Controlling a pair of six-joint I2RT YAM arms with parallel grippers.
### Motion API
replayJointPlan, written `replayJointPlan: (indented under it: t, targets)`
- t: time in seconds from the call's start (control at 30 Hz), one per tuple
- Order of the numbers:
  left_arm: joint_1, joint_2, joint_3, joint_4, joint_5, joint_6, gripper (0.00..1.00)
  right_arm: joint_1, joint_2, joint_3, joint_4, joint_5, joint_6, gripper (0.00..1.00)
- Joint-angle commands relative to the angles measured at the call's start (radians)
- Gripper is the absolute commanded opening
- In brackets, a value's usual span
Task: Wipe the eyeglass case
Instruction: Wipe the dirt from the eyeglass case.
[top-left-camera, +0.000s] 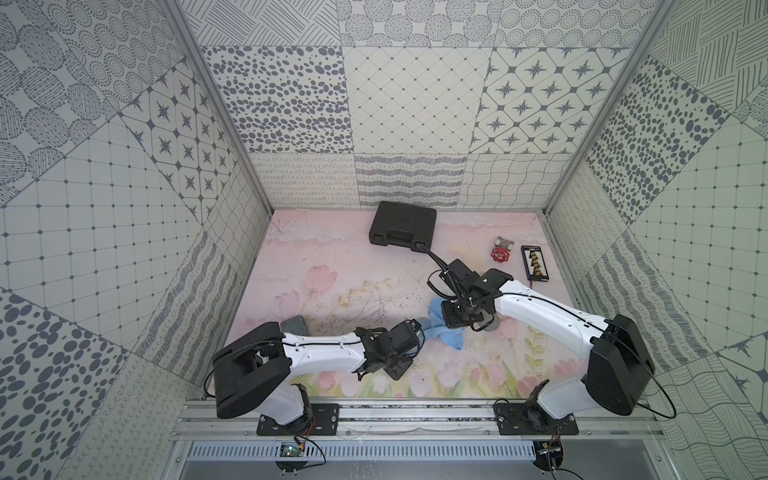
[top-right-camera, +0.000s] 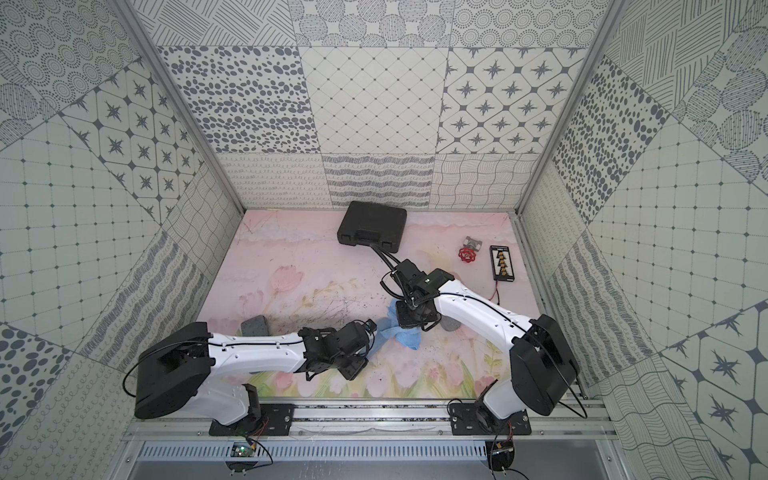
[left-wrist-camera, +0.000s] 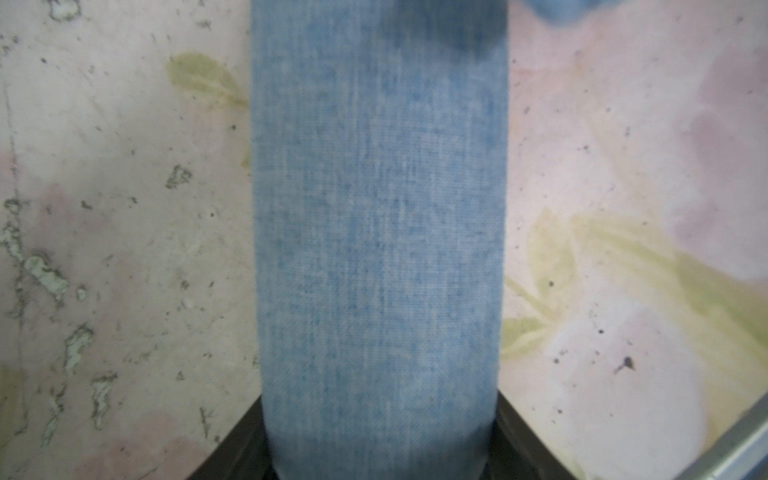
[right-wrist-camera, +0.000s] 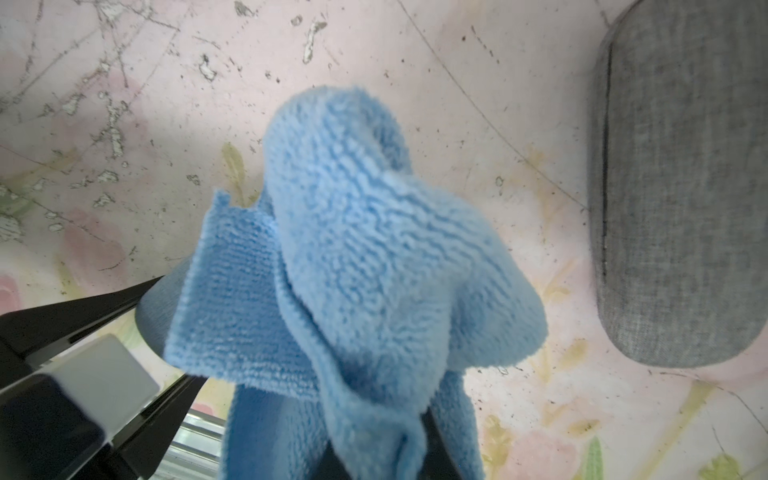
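We see the blue eyeglass case (left-wrist-camera: 380, 232) as a long, rounded tube covered in a faded, denim-like blue weave. It runs lengthwise out from the left gripper (top-left-camera: 415, 328), over the pink floral mat (top-left-camera: 332, 270) near the front middle of the table. In the right wrist view its rounded end sits between that gripper's black fingers (right-wrist-camera: 104, 301), though we cannot tell whether they press on it. The right gripper (top-left-camera: 453, 318) is clenched on a fluffy light-blue microfibre cloth (right-wrist-camera: 365, 249), which hangs bunched just beside the case's end. A grey fabric eyeglass case (right-wrist-camera: 681, 199) with a dark seam lies on the mat nearby.
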Motion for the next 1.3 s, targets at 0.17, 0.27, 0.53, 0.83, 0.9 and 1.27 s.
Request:
replayJointPlan:
  t: [0.17,0.27,0.53,0.83,0.9,1.27]
  targets:
    - [0.005,-0.014,-0.03,0.035,0.016,0.004,0.57,0.063,-0.014,-0.007,0.128,-0.099,0.121,0.0]
    - [0.006,-0.017,-0.034,0.038,0.02,0.001,0.56,0.126,0.035,-0.018,0.183,-0.142,0.16,0.0]
    - [0.005,-0.047,-0.066,0.087,0.035,-0.016,0.52,0.065,0.224,-0.115,0.319,-0.261,0.142,0.0]
    - [0.004,-0.094,-0.106,0.125,0.046,-0.019,0.47,0.126,0.233,0.099,-0.121,0.585,-0.037,0.0]
    - [0.005,-0.096,-0.106,0.127,0.049,-0.021,0.46,0.172,0.203,0.115,-0.129,0.581,-0.049,0.0]
    - [0.004,-0.148,-0.15,0.192,0.071,-0.06,0.43,0.183,0.14,-0.05,0.297,-0.199,0.16,0.0]
